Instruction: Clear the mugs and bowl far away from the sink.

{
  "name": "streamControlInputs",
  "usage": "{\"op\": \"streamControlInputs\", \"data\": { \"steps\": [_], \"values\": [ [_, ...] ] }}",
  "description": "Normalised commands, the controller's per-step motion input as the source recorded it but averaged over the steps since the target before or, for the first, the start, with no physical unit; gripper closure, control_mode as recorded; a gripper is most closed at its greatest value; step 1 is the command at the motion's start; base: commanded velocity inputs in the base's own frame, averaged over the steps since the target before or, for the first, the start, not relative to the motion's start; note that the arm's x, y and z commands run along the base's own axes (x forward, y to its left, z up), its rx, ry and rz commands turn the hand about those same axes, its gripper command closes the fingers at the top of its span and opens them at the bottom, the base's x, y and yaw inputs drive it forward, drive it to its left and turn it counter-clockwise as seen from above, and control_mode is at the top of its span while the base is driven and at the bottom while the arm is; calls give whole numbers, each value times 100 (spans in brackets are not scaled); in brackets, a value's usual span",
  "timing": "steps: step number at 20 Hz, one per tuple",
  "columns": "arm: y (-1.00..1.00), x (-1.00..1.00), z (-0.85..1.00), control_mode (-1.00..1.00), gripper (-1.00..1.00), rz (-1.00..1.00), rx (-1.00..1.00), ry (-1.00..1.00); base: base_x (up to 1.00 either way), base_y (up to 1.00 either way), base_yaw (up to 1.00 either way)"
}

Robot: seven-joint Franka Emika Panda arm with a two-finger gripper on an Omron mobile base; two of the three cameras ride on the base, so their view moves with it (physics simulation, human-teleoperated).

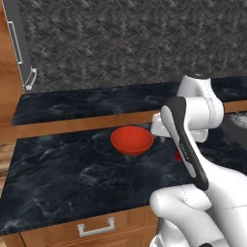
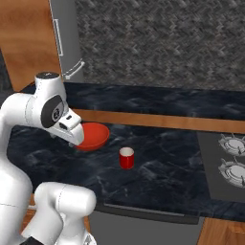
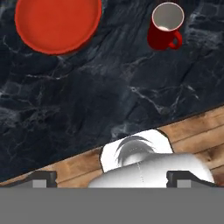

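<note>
A glossy red-orange bowl (image 1: 131,140) (image 2: 93,135) (image 3: 57,22) sits empty on the black marble counter (image 1: 62,173). To its right stands a small red mug (image 2: 127,158) (image 3: 164,28) with a white inside, its handle turned toward the counter's front edge. In the left base view my arm hides most of the mug (image 1: 177,155). My gripper (image 2: 73,141) (image 1: 160,136) (image 3: 112,178) hangs open above the counter's front edge, between bowl and mug and well short of both. Nothing is between its fingers. The sink is out of view.
A stovetop with burners (image 2: 233,162) (image 1: 240,119) lies to the right of the mug. A steel fridge (image 2: 67,43) (image 1: 19,43) stands at the back left. Behind the bowl a wood-edged step (image 2: 158,122) rises to a higher back counter. Below the front edge is a drawer handle (image 1: 96,226).
</note>
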Motion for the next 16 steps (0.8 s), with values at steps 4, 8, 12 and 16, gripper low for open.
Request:
{"op": "streamControlInputs", "data": {
  "steps": [4, 8, 12, 16],
  "values": [
    [0, -21, 9, -100, -100, 27, -4, -12, 0, 0, 0],
    [0, -47, 11, -100, -100, 5, -2, -20, 0, 0, 0],
    [0, -70, 3, -100, -100, 4, 2, -23, 0, 0, 0],
    [0, -39, 13, -100, -100, 4, 3, -17, 0, 0, 0]
  ]
}}
